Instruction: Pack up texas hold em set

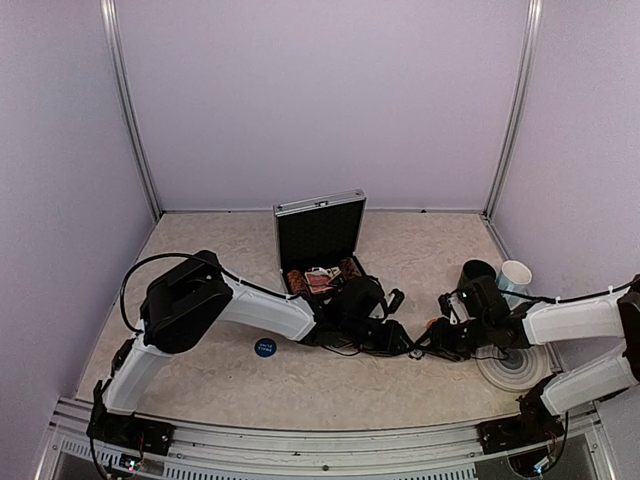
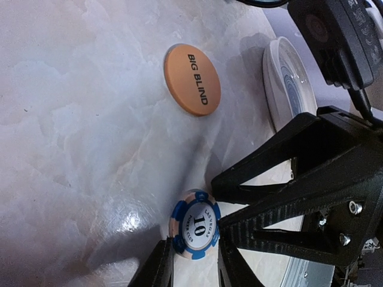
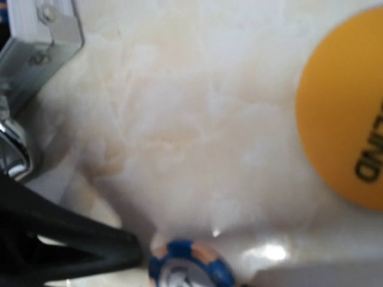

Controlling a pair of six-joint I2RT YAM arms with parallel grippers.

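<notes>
The silver case (image 1: 320, 232) stands open at the back centre, its lid up, with chips and cards inside. A blue-and-white "10" chip (image 2: 195, 224) is tipped up between the fingers of my left gripper (image 2: 195, 242), which is shut on its edges. My right gripper (image 2: 216, 200) faces it from the right with its black fingers (image 2: 269, 230) apart, one tip touching the chip's rim. The same chip (image 3: 191, 268) shows blurred at the bottom of the right wrist view. An orange BIG BLIND button (image 2: 192, 79) lies flat just beyond. A blue round button (image 1: 264, 347) lies left of the arms.
A dark mug (image 1: 478, 272) and a pale-blue mug (image 1: 515, 273) stand at the right. The grey ringed coaster (image 1: 512, 368) lies close under the right arm, with its rim (image 2: 286, 84) near the orange button. Both grippers (image 1: 415, 345) meet in front of the case.
</notes>
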